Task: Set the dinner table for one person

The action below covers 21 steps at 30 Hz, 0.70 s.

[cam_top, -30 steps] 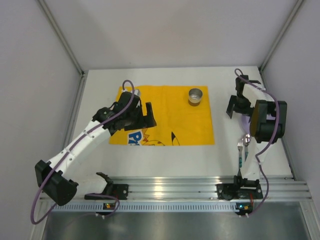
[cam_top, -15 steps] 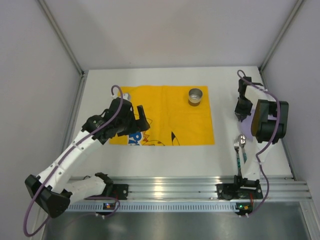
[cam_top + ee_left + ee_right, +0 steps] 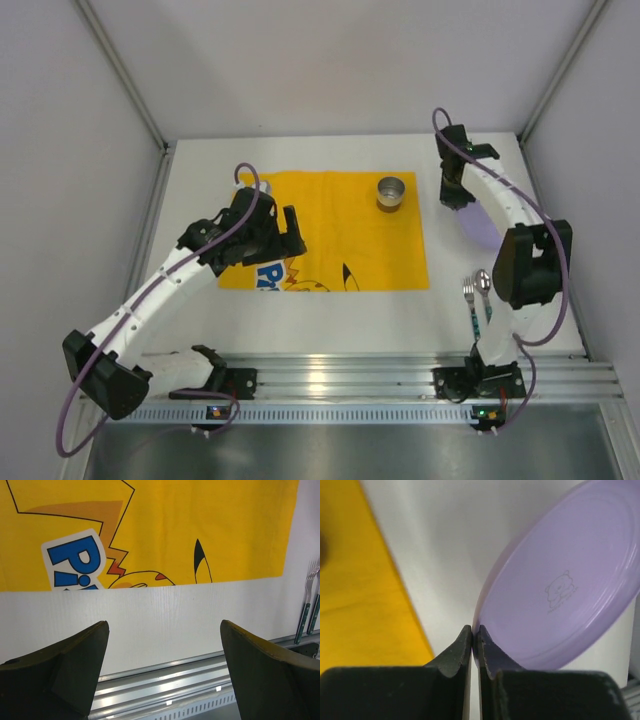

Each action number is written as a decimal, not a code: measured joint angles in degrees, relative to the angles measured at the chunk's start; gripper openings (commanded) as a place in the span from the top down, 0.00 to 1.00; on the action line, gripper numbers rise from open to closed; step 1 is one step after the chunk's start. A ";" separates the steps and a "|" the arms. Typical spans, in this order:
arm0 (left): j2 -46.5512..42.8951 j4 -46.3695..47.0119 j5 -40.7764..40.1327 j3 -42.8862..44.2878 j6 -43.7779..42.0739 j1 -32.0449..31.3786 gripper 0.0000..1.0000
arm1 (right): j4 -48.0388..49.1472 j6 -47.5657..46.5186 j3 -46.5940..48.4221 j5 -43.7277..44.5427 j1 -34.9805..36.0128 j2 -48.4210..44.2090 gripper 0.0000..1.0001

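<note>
Pinching the round purple plastic plate (image 3: 570,590) beside the yellow cloth mat (image 3: 365,605), the right gripper (image 3: 472,635) should next lift it onto that mat.

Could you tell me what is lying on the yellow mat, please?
A small metal cup stands near the mat's far right corner. The left arm covers the far left part, so anything there cannot be seen.
</note>
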<state>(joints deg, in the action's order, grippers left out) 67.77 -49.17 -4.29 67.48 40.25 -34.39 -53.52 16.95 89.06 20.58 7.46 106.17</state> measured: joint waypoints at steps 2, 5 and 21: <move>-0.04 0.02 0.15 0.00 0.02 0.02 0.02 | -1.60 0.07 5.44 2.49 5.16 -2.08 1.00; -1.05 0.13 0.15 -0.42 0.07 0.00 0.02 | -3.69 0.33 12.90 5.75 11.87 -4.24 1.00; -28.28 -13.70 -26.40 1.11 9.46 -0.09 0.02 | -3.02 1.49 43.85 -7.37 48.52 13.22 1.00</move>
<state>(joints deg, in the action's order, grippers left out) 39.48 -62.87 -30.70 68.60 49.71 -34.48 -56.53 18.44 132.90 13.21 55.99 119.39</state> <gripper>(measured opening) 0.983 0.034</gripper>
